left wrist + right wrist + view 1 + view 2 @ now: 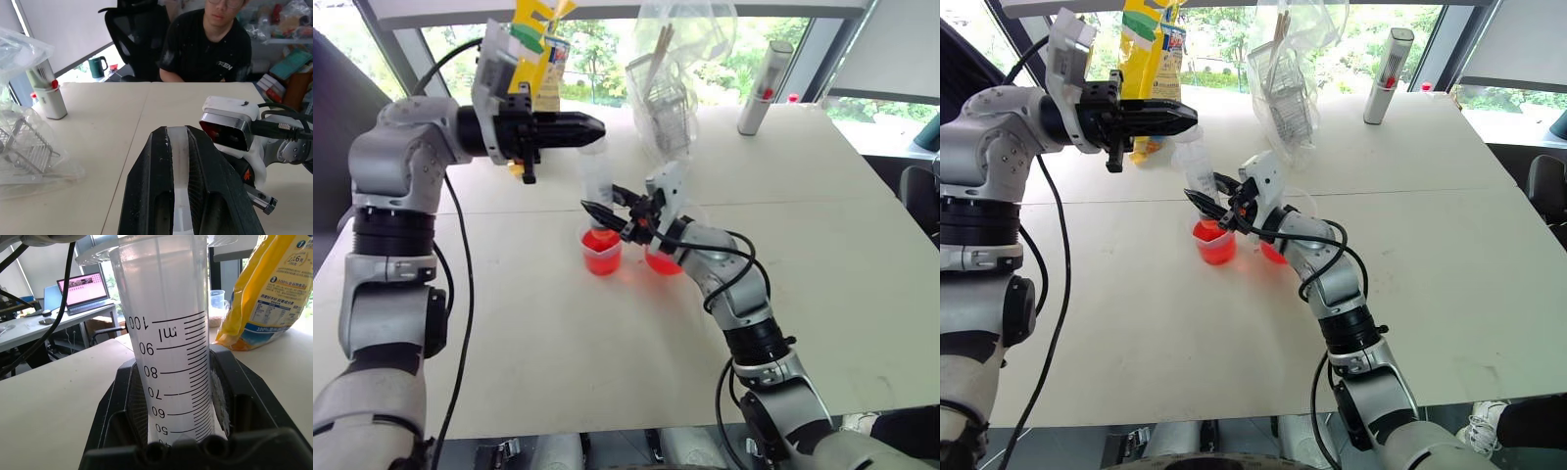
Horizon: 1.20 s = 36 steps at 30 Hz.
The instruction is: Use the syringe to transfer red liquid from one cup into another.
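The syringe (596,178) stands nearly upright at the centre of the tabletop (558,333), its tip lowered into one of two clear cups holding red liquid (602,257). The right pincer (610,211) is clamped on the lower barrel, just above the cup rim; its wrist view shows the printed scale running up to 100 ml between the black fingers (127,406). The left pincer (592,125) lies level at 12 o'clock of the barrel, closed on the pale plunger stem, which shows as a white strip between its fingers (151,196).

Appearance: a thick, clear plastic barrel with black graduations and a flange at its top; the second cup (664,260) sits just beside the first, at 3 o'clock of it, partly hidden by the right arm.

Handling, as a judgement: the barrel is probably stiff, light and smooth, hence prone to slipping or twisting under a loose hold. A mid-to-low barrel grip steadies it, while the plunger is best taken by its end. The cups look light and easily tipped by a sideways pull.
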### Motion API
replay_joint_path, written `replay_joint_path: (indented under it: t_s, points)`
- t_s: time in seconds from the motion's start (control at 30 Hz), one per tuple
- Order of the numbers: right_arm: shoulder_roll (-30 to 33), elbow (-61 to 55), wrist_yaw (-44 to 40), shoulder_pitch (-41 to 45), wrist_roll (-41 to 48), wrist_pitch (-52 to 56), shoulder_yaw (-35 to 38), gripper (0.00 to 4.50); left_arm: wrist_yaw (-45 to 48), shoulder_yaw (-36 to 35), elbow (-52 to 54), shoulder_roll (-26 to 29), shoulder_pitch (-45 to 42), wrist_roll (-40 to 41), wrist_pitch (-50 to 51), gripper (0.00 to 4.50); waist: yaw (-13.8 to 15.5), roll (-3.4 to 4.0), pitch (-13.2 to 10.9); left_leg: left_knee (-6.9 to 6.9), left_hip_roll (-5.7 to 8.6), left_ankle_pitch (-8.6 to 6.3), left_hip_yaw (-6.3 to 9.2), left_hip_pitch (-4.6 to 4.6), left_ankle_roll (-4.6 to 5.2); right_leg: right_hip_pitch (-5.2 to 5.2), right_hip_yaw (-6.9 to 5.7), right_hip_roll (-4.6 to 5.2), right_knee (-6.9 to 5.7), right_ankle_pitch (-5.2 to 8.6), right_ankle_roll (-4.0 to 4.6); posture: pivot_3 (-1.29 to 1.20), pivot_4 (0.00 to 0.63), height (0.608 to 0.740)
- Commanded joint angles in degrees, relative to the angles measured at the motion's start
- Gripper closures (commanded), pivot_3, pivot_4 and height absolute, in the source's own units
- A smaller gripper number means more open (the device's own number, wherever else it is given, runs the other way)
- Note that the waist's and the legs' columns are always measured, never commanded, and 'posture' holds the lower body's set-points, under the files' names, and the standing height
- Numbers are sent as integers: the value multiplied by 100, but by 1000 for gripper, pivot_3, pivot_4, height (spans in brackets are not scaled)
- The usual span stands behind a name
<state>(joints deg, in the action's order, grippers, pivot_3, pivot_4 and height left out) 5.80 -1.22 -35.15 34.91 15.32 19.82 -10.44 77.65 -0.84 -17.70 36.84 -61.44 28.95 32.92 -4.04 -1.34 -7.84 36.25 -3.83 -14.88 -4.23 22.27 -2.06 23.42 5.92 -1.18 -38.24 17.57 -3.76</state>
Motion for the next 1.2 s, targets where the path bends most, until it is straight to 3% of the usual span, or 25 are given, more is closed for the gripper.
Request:
replay_joint_path:
  t_s: [0.03, 0.8, 0.9, 1.1, 1.13, 1.2]
  points:
    - [-27, -815, 111, 495, 351, -32, 393, 3114, 25, 218, 77, 48, 218, -180, 20, 4451, 3, 0, 0, 0, 0, 0, 0, 0, 0, 0, 0, 0, 0, 0, 0, 0, 150, 739]
    - [100, -1122, 192, 638, 685, 514, 441, 3114, -291, 76, 617, 158, 604, 32, 320, 4451, 3, 0, 0, 0, 0, 0, 0, 1, 0, 0, 0, 0, 1, 0, 0, 0, 150, 739]
    - [97, -1158, 142, 546, 686, 572, 337, 3114, -356, -24, 638, 188, 580, 162, 491, 3341, 2, 0, 0, -1, 0, 0, 1, 0, 0, 1, 1, 0, 1, 0, 0, 0, 150, 739]
    - [100, -1213, 76, 472, 784, 759, 238, 3114, -573, -277, 618, 168, 509, 310, 610, 368, 4, 0, 0, -1, 0, 0, 4, 1, 0, 0, 0, 1, 1, 0, 0, 0, 150, 739]
    - [99, -1219, 77, 458, 791, 773, 220, 3114, -589, -328, 621, 169, 498, 363, 665, 54, 0, 0, 0, 0, 0, 0, 5, 1, 0, 0, 0, 0, 1, 0, 0, 0, 150, 739]
    - [96, -1226, 76, 437, 807, 800, 200, 3114, -573, -388, 677, 230, 531, 431, 738, 54, -2, 0, 0, -1, 0, 0, 9, 1, 0, 1, 1, 0, 1, 0, 0, 0, 150, 739]
